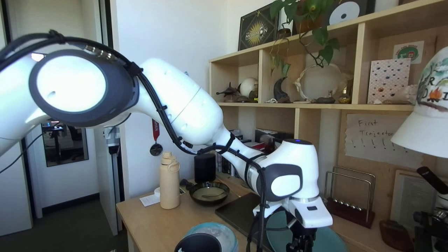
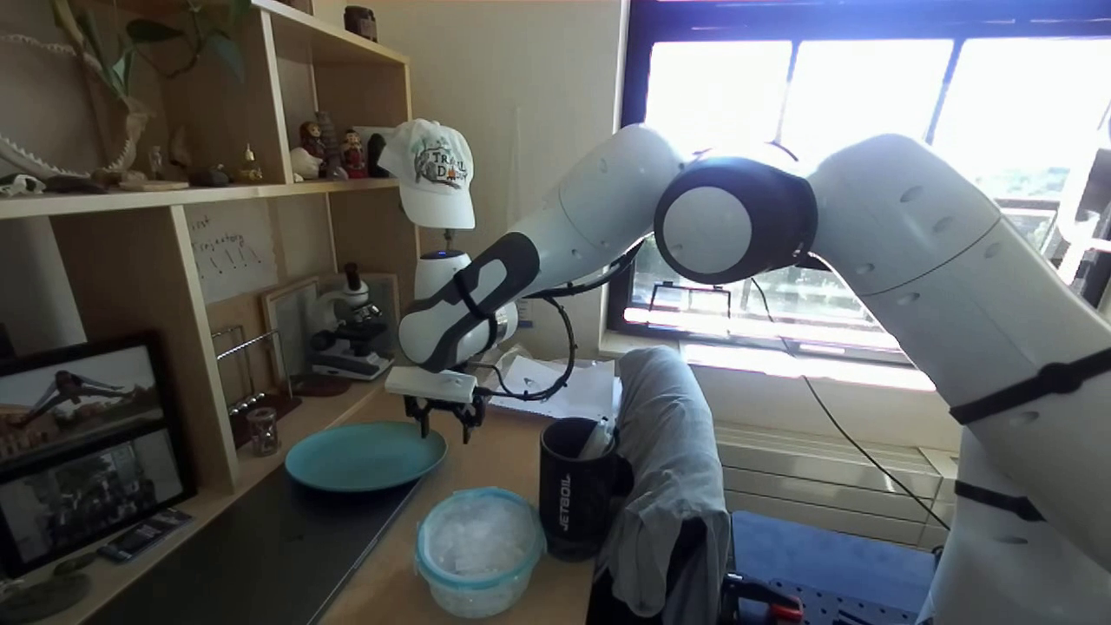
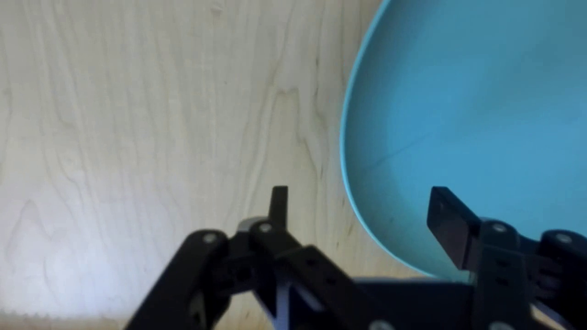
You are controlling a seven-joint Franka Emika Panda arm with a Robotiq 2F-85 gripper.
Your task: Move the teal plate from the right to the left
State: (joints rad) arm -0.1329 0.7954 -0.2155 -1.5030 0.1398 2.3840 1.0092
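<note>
The teal plate lies on the desk by the shelf, partly over a dark flat slab. In an exterior view the arm partly hides the plate. My gripper hangs just above the plate's edge, pointing down, open and empty. In the wrist view the gripper's two fingers are wide apart. The left finger is over bare wood and the right finger is over the inside of the plate. The plate's rim runs between them. Neither finger touches the plate.
The dark slab lies along the shelf. A lidded clear container and a black Jetboil mug stand near the desk's front edge. A cream bottle, a dark bowl, an hourglass and a microscope stand around.
</note>
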